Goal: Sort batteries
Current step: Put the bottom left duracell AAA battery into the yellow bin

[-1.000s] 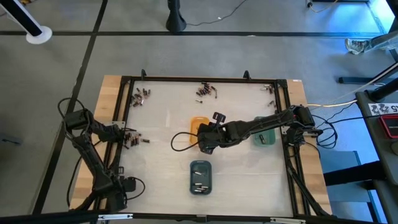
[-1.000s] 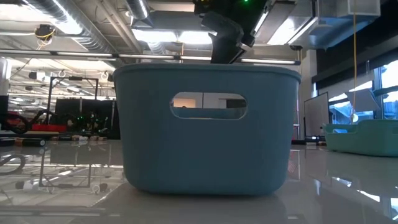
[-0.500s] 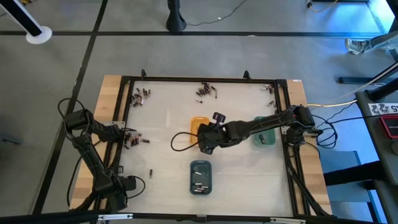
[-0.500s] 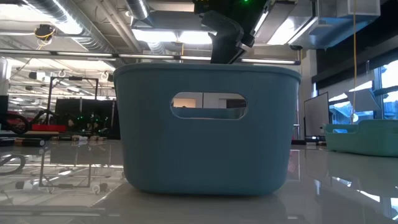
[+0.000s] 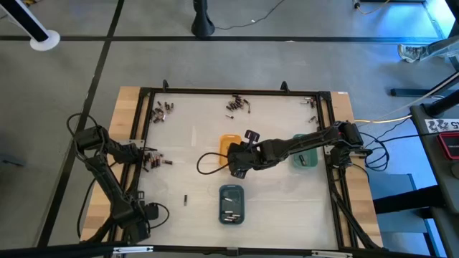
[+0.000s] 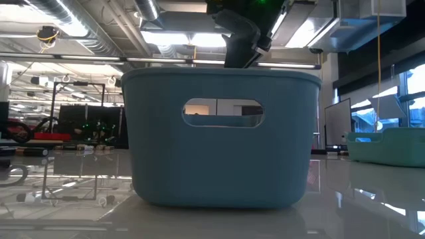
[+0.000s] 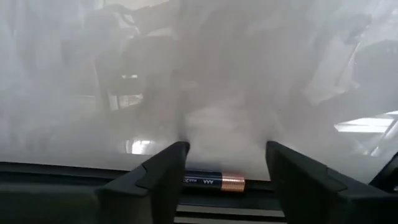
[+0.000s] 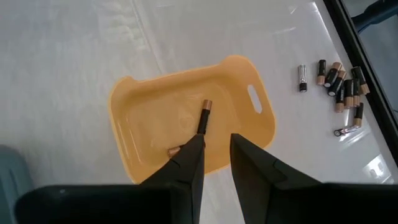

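Observation:
My right gripper (image 8: pixel 217 149) hovers over the orange tray (image 8: pixel 186 115), fingers slightly apart with nothing between them; it also shows in the high view (image 5: pixel 237 170). One battery (image 8: pixel 204 117) lies in the orange tray, and a second (image 8: pixel 173 151) peeks out beside a finger. My left gripper (image 7: pixel 227 155) is open at the table's left edge (image 5: pixel 148 159). A battery (image 7: pixel 214 181) lies on the dark rail between its fingers, and I cannot tell whether they touch it. A lone battery (image 5: pixel 185 198) lies on the table left of the slate-blue tray (image 5: pixel 231 203).
Loose batteries lie in clusters at the far left (image 5: pixel 163 110), far middle (image 5: pixel 238 104), far right (image 5: pixel 313 102) and by the left gripper (image 5: pixel 156 162). The green tray (image 5: pixel 305 159) stands at the right. The slate-blue tray (image 6: pixel 219 146) fills the low view. A dark frame (image 5: pixel 237 92) rims the table.
A lone battery has come into view on the near-left part of the table and rolled toward the table's right, closer to the slate-blue tray. Both arms have kept still.

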You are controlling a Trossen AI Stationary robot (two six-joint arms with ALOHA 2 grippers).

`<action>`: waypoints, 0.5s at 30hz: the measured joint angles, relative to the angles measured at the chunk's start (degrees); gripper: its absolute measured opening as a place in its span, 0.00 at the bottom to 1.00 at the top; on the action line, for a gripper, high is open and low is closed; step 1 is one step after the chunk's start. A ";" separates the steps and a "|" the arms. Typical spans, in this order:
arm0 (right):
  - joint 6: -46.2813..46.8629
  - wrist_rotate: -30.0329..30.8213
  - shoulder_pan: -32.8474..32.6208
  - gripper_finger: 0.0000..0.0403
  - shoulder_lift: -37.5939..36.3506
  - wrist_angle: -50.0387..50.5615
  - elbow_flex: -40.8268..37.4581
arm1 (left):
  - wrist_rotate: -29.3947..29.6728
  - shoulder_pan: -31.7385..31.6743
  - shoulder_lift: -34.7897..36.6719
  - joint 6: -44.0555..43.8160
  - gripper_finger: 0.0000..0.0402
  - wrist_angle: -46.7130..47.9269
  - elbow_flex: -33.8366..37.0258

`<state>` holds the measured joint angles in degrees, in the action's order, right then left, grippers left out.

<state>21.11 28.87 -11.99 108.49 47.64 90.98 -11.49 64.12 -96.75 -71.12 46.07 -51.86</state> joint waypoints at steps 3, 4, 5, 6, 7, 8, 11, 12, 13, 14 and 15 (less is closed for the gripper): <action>-0.17 -0.01 0.00 0.20 0.00 0.01 0.00 | -0.77 0.01 -0.02 1.18 0.59 2.47 0.04; -0.32 -0.01 0.00 0.20 0.00 0.02 0.00 | -1.07 0.30 -0.02 1.32 0.60 3.26 0.07; -0.34 -0.01 0.00 0.20 0.00 0.00 0.00 | -1.12 0.57 -0.02 1.33 0.61 3.95 0.09; -0.34 -0.01 0.00 0.20 0.00 0.02 0.00 | -1.17 0.88 -0.02 1.29 0.62 4.65 0.09; -0.34 0.01 0.00 0.20 0.00 0.01 0.00 | -1.23 1.15 -0.02 1.24 0.62 5.36 0.09; -0.36 -0.01 0.00 0.20 0.00 0.02 0.00 | -1.48 1.40 -0.02 1.17 0.63 5.80 0.11; -0.38 -0.01 0.00 0.20 0.00 0.07 0.00 | -3.09 1.81 -0.07 1.28 0.63 5.88 0.13; -0.39 -0.01 0.00 0.20 0.00 0.14 0.00 | -3.63 1.99 -0.07 1.29 0.63 5.79 0.15; -0.41 -0.01 0.00 0.20 0.00 0.27 0.00 | -3.96 2.14 -0.09 1.43 0.63 5.66 0.15; -0.41 -0.01 0.00 0.20 0.00 0.30 0.00 | -4.28 2.34 -0.09 1.75 0.63 5.48 0.15; -0.43 -0.01 0.00 0.20 0.00 0.26 0.00 | -4.48 2.40 -0.09 2.08 0.63 5.38 0.15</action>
<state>20.69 28.86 -11.99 108.49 47.90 90.98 -15.97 66.51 -96.84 -69.05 51.45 -51.70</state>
